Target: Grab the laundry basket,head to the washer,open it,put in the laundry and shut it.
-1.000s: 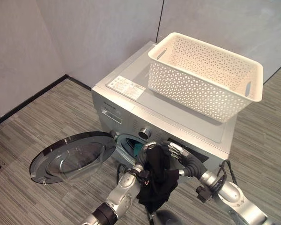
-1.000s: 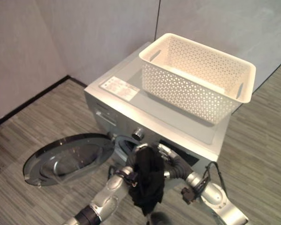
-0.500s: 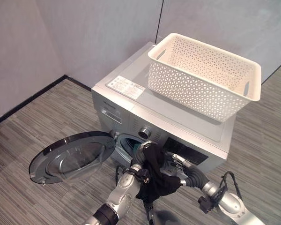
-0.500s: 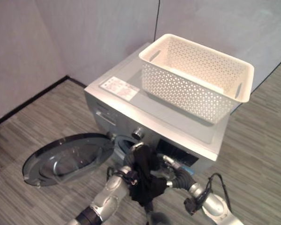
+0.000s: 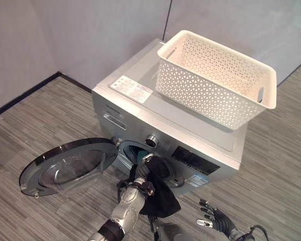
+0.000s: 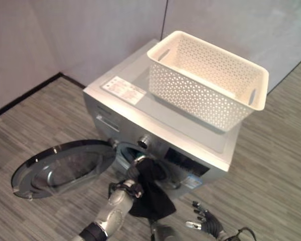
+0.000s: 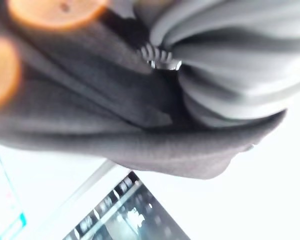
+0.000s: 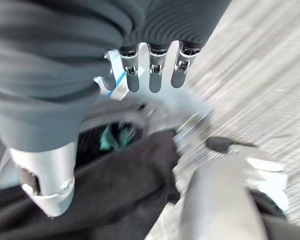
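Note:
A black garment [image 5: 163,198] hangs from my left hand [image 5: 140,175], whose fingers are curled into it right at the mouth of the drum [image 5: 137,150] of the silver washer [image 5: 135,103]. The round door [image 5: 65,168] lies swung wide open to the left. Something teal [image 8: 115,137] lies inside the drum. My right hand [image 5: 213,219] is low at the right, apart from the cloth, and its fingers [image 8: 155,75] are straight and hold nothing. The cream laundry basket [image 5: 215,75] stands on top of the washer.
Grey walls meet behind the washer, with a dark skirting strip [image 5: 20,98] along the left wall. Striped grey floor [image 5: 276,165] spreads around the machine on the left and right.
My right hand has dropped back to the lower right. The left hand has lowered the garment a little at the drum mouth. The camera has shifted slightly.

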You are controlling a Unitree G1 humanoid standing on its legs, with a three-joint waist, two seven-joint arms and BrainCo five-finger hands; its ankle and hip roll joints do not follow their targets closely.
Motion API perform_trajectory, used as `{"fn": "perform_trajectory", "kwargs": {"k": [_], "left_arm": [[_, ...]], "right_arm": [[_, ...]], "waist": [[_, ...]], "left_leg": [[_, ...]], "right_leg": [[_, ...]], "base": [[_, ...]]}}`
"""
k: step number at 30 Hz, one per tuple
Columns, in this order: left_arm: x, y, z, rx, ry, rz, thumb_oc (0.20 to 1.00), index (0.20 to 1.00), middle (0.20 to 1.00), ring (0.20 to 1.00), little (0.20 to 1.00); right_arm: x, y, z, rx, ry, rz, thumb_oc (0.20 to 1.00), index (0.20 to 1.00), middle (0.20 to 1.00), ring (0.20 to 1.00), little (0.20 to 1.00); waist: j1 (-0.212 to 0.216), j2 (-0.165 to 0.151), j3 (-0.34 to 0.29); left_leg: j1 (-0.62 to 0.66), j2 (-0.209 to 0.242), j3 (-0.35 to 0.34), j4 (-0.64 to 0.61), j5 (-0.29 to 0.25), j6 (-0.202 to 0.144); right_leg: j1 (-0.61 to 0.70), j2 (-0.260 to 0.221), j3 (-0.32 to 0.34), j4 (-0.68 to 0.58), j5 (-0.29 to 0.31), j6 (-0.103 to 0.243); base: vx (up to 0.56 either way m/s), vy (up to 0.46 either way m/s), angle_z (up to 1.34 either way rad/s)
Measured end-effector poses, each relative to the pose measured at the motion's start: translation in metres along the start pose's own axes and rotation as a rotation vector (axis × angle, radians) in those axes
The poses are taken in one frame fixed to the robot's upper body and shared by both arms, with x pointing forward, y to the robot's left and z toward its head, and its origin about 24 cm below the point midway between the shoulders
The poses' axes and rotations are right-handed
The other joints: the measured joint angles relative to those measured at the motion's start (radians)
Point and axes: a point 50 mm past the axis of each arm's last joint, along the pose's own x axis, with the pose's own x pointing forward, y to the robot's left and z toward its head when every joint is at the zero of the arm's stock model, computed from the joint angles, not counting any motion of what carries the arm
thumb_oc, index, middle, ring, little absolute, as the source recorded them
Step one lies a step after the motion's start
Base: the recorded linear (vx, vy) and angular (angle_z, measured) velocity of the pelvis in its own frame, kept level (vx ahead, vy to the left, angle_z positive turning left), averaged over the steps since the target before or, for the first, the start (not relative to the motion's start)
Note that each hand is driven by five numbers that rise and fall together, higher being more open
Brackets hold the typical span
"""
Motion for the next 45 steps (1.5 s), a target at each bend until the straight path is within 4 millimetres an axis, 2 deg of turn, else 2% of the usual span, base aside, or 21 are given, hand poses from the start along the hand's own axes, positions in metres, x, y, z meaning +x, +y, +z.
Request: {"fn": "perform_trajectory", "kwargs": {"k": [3, 13, 17, 22, 23, 25, 26, 27, 29, 32, 33, 39, 42, 45], "left_arm": [[0.002, 0.003, 0.006, -0.007, -0.027, 0.017, 0.2, 0.2, 0.2, 0.2, 0.2], [0.001, 0.002, 0.003, -0.03, -0.017, 0.017, 0.2, 0.2, 0.2, 0.2, 0.2], [0.007, 0.011, 0.008, -0.052, -0.032, 0.085, 0.2, 0.2, 0.2, 0.2, 0.2], [0.01, 0.021, 0.016, -0.086, -0.07, 0.149, 0.2, 0.2, 0.2, 0.2, 0.2], [0.011, 0.022, 0.019, -0.087, -0.082, 0.153, 0.2, 0.2, 0.2, 0.2, 0.2], [0.013, 0.023, 0.022, -0.086, -0.091, 0.167, 0.2, 0.2, 0.2, 0.2, 0.2], [0.013, 0.023, 0.022, -0.086, -0.091, 0.167, 0.2, 0.2, 0.2, 0.2, 0.2], [0.014, 0.023, 0.023, -0.083, -0.093, 0.17, 0.2, 0.2, 0.2, 0.2, 0.2], [0.014, 0.024, 0.025, -0.08, -0.098, 0.175, 0.2, 0.2, 0.2, 0.2, 0.2], [0.016, 0.023, 0.027, -0.079, -0.104, 0.172, 0.2, 0.2, 0.2, 0.2, 0.2], [0.022, 0.017, 0.036, -0.074, -0.133, 0.153, 0.2, 0.2, 0.2, 0.2, 0.2], [0.042, 0.003, 0.077, -0.079, -0.268, 0.128, 0.2, 0.2, 0.2, 0.2, 0.2], [0.05, -0.001, 0.089, -0.065, -0.289, 0.128, 0.2, 0.2, 0.2, 0.2, 0.2], [0.057, 0.0, 0.093, -0.047, -0.284, 0.153, 0.2, 0.2, 0.2, 0.2, 0.2]], "right_arm": [[0.0, 0.001, -0.002, 0.032, 0.009, -0.003, 1.0, 1.0, 1.0, 1.0, 1.0], [0.012, 0.011, 0.01, 0.062, -0.044, 0.022, 1.0, 1.0, 1.0, 1.0, 1.0], [0.012, 0.008, 0.005, 0.006, -0.02, -0.021, 1.0, 1.0, 1.0, 1.0, 1.0], [0.003, 0.001, -0.026, -0.092, 0.124, -0.07, 1.0, 1.0, 1.0, 1.0, 1.0], [-0.003, 0.001, -0.04, -0.092, 0.181, -0.081, 1.0, 1.0, 1.0, 1.0, 1.0], [-0.007, 0.007, -0.063, -0.074, 0.278, -0.099, 1.0, 1.0, 1.0, 1.0, 1.0], [-0.007, 0.007, -0.063, -0.074, 0.278, -0.099, 1.0, 1.0, 1.0, 1.0, 1.0], [-0.012, 0.015, -0.083, -0.038, 0.37, -0.105, 1.0, 1.0, 1.0, 1.0, 1.0], [-0.015, 0.026, -0.095, -0.031, 0.436, -0.083, 1.0, 1.0, 1.0, 1.0, 1.0], [-0.011, 0.03, -0.093, -0.027, 0.425, -0.077, 1.0, 1.0, 1.0, 1.0, 1.0], [0.0, 0.029, -0.085, -0.037, 0.398, -0.077, 1.0, 1.0, 1.0, 1.0, 1.0], [0.038, 0.018, -0.051, -0.069, 0.29, -0.148, 1.0, 1.0, 1.0, 1.0, 1.0], [0.045, 0.016, -0.046, -0.076, 0.29, -0.168, 1.0, 1.0, 1.0, 1.0, 1.0], [0.043, 0.016, -0.055, -0.129, 0.348, -0.173, 1.0, 1.0, 1.0, 1.0, 1.0]], "waist": [[-0.005, -0.009, 0.014], [0.007, -0.002, 0.06], [0.003, -0.015, 0.083], [-0.001, -0.032, 0.092], [-0.001, -0.042, 0.098], [0.003, -0.055, 0.106], [0.003, -0.055, 0.106], [0.007, -0.06, 0.114], [0.006, -0.056, 0.135], [0.005, -0.048, 0.16], [0.008, -0.052, 0.195], [0.022, -0.075, 0.27], [0.024, -0.083, 0.304], [0.007, -0.086, 0.315]], "left_leg": [[-0.012, 0.0, 0.001, 0.0, 0.0, 0.0], [-0.03, -0.003, -0.002, 0.0, 0.001, -0.001], [-0.036, -0.004, 0.002, 0.0, 0.001, -0.001], [-0.048, -0.003, 0.003, 0.0, 0.001, -0.001], [-0.048, -0.003, 0.003, 0.0, 0.001, -0.001], [-0.047, -0.002, 0.004, 0.0, 0.001, -0.002], [-0.047, -0.002, 0.004, 0.0, 0.001, -0.002], [-0.048, 0.0, 0.004, 0.0, 0.001, -0.002], [-0.054, -0.002, 0.003, 0.001, 0.001, -0.002], [-0.069, -0.003, 0.002, 0.01, 0.002, -0.003], [-0.087, -0.006, -0.005, 0.031, -0.002, -0.004], [-0.232, -0.014, -0.025, 0.146, -0.022, -0.014], [-0.282, -0.013, -0.038, 0.186, -0.03, -0.012], [-0.357, -0.013, -0.059, 0.236, -0.035, -0.012]], "right_leg": [[-0.014, -0.001, -0.001, -0.002, -0.002, 0.003], [-0.033, 0.0, -0.003, 0.003, 0.01, -0.002], [-0.04, 0.002, 0.001, 0.004, 0.013, -0.001], [-0.053, 0.004, 0.001, 0.004, 0.015, -0.001], [-0.053, 0.004, 0.0, 0.004, 0.015, -0.001], [-0.053, 0.002, 0.0, 0.004, 0.014, 0.0], [-0.053, 0.002, 0.0, 0.004, 0.014, 0.0], [-0.053, 0.0, -0.001, 0.004, 0.013, 0.0], [-0.061, -0.001, 0.001, 0.004, 0.013, 0.0], [-0.068, -0.001, 0.001, 0.004, 0.017, -0.002], [-0.075, -0.003, -0.005, 0.005, 0.022, -0.003], [-0.155, -0.021, -0.014, 0.005, 0.056, -0.015], [-0.177, -0.029, -0.026, 0.005, 0.05, -0.011], [-0.223, -0.032, -0.036, 0.005, 0.072, -0.024]], "base": [[-0.01, 0.005, -0.02], [-0.02, 0.007, 0.0], [-0.05, -0.003, -0.02], [-0.04, -0.018, 0.0], [-0.04, -0.032, 0.0], [-0.05, -0.031, 0.0], [-0.05, -0.021, 0.01], [-0.08, -0.023, 0.01], [-0.11, -0.024, -0.03], [-0.17, -0.04, 0.03], [-0.2, -0.048, 0.12], [-0.14, -0.048, 0.12], [-0.1, -0.049, 0.17], [-0.11, -0.052, 0.14]]}}
